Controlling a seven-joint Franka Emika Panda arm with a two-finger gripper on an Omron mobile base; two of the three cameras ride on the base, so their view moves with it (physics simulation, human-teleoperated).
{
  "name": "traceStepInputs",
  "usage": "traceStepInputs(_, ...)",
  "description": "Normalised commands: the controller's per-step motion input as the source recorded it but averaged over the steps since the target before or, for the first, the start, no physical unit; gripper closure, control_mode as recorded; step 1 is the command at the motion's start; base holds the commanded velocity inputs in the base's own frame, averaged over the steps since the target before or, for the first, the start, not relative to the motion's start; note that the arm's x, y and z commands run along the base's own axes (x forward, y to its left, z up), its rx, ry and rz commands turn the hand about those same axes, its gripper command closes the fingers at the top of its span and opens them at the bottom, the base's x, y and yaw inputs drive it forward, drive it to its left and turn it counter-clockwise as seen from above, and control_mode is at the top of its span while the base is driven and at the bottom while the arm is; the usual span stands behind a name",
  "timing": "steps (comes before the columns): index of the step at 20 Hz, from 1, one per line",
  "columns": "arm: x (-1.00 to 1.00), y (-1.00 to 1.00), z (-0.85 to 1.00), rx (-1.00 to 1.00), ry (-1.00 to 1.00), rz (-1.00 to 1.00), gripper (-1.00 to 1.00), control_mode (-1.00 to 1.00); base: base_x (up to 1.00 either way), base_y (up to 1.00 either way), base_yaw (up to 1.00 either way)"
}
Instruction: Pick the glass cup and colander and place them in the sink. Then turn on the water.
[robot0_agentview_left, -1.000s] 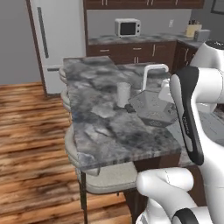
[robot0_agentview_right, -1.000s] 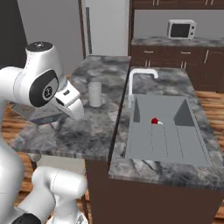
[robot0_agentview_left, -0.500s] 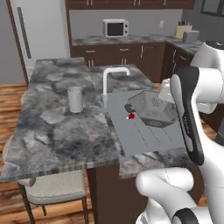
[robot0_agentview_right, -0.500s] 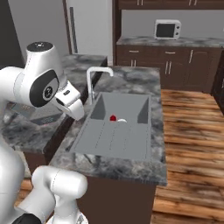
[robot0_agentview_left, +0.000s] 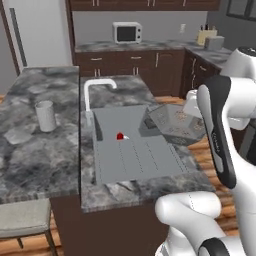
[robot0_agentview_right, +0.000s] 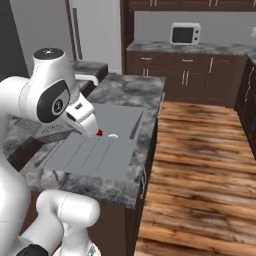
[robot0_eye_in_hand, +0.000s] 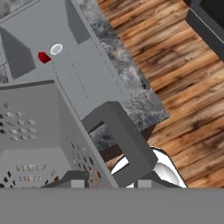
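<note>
My gripper (robot0_eye_in_hand: 109, 181) is shut on the rim of the colander (robot0_eye_in_hand: 39, 140), a grey faceted bowl with many small holes. The colander (robot0_agentview_left: 172, 122) hangs in the air over the right edge of the sink (robot0_agentview_left: 130, 160), partly behind my forearm. In the right base view the colander (robot0_agentview_right: 42, 129) shows beneath the arm's hand. The glass cup (robot0_agentview_left: 46, 116) stands upright on the marble counter, left of the pale arched faucet (robot0_agentview_left: 95, 92). No water runs from the spout.
A small red cylinder (robot0_agentview_left: 120, 136) lies in the basin near the drain (robot0_eye_in_hand: 56, 48). Wooden floor (robot0_agentview_right: 200, 165) lies to the island's right. A microwave (robot0_agentview_left: 127, 32) sits on the back counter, and a stool (robot0_agentview_left: 22, 217) stands at the island's near left.
The whole picture has shifted: the base has driven along the island, so the sink now lies in front. The colander has stayed in my gripper, and the cup has kept its place on the counter.
</note>
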Motion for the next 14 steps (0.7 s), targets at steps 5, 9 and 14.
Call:
traceStepInputs(5,0.00,0.00,0.00,0.00,0.00,0.00,1.00,1.00,0.53,-0.25,0.32)
traceStepInputs(9,0.00,0.00,0.00,0.00,0.00,0.00,1.00,1.00,0.32,-0.03,0.46)
traceStepInputs(14,0.00,0.00,0.00,0.00,0.00,0.00,1.00,1.00,0.06,0.00,0.50)
